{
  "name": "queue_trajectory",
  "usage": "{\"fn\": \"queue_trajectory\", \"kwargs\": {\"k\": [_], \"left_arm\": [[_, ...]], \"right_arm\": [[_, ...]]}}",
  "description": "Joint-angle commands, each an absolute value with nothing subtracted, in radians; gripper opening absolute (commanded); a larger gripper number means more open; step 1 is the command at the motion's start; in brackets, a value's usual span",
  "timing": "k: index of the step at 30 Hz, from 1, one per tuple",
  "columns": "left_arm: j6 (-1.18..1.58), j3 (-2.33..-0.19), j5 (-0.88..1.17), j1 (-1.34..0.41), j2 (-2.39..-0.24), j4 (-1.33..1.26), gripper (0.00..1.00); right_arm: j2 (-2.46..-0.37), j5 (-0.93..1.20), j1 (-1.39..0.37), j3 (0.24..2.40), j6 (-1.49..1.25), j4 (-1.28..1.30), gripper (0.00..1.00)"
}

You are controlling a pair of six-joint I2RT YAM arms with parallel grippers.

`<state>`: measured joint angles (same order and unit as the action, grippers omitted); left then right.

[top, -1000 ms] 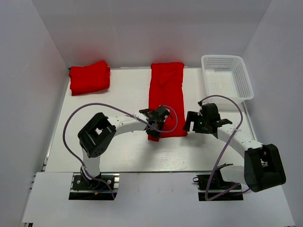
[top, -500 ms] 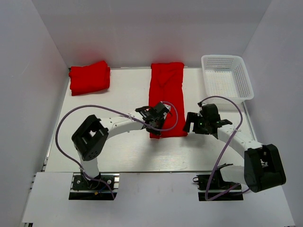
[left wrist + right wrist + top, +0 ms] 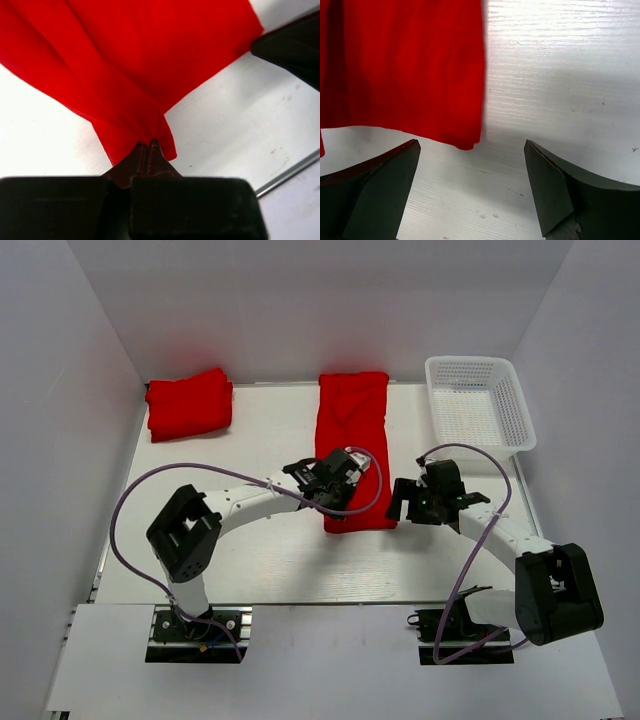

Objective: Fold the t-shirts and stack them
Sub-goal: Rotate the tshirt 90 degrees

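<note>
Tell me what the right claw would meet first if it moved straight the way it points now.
Most likely the near corner of the red t-shirt, lying just ahead of the open right claw. It seems tilted downward, so it may touch the white table first; depth is unclear.

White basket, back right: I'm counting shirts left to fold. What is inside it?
Inside the white basket only its own mesh floor shows, no red cloth. A thin strip behind its near wall is covered from the top view.
</note>
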<state>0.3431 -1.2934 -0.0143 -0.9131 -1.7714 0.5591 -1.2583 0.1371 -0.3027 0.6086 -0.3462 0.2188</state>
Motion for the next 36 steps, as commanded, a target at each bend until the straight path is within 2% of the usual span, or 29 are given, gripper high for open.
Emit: {"fn": "queue_trajectory", "kwargs": {"k": [1,6,11,13,14,15,16,17,18,21,26,31,36], "left_arm": [[0.302,-1.354,0.063,-0.917,-1.765,0.522,0.00],[0.272,-1.396,0.164,-0.927,-1.854,0.551,0.00],[0.253,-1.425,0.173,-0.936,-1.904,0.612,0.00],[0.253,-1.425,0.173,-0.936,-1.914,0.621,0.07],[0.253,-1.425,0.173,-0.936,-1.914,0.635,0.18],[0.262,-1.416,0.173,-0.936,-1.914,0.647,0.63],[0.262,-1.416,0.164,-0.936,-1.914,0.647,0.81],[0.262,-1.405,0.149,-0.936,-1.914,0.647,0.95],[0.273,-1.405,0.140,-0.936,-1.890,0.647,1.00],[0.299,-1.379,0.078,-0.936,-1.844,0.660,1.00],[0.382,-1.277,-0.050,-0.910,-1.650,0.649,1.00],[0.546,-1.203,-0.344,-0.888,-1.494,0.742,1.00],[0.614,-1.085,-0.351,-0.832,-1.466,0.726,1.00]], "right_arm": [[-1.249,0.153,-0.299,0.621,-0.333,0.227,0.90],[-1.217,0.150,-0.299,0.618,-0.331,0.244,0.90],[-1.201,0.137,-0.299,0.617,-0.339,0.259,0.90],[-1.196,0.130,-0.299,0.614,-0.341,0.264,0.90],[-1.193,0.130,-0.296,0.614,-0.342,0.265,0.90],[-1.192,0.133,-0.299,0.617,-0.342,0.265,0.90],[-1.193,0.132,-0.299,0.617,-0.342,0.265,0.90],[-1.193,0.135,-0.299,0.620,-0.342,0.265,0.90],[-1.190,0.141,-0.299,0.620,-0.341,0.264,0.90],[-1.183,0.158,-0.299,0.624,-0.327,0.259,0.90],[-1.175,0.198,-0.305,0.630,-0.296,0.238,0.90],[-1.183,0.261,-0.340,0.673,-0.204,0.210,0.90],[-1.265,0.187,-0.438,0.745,-0.202,0.242,0.90]]}}
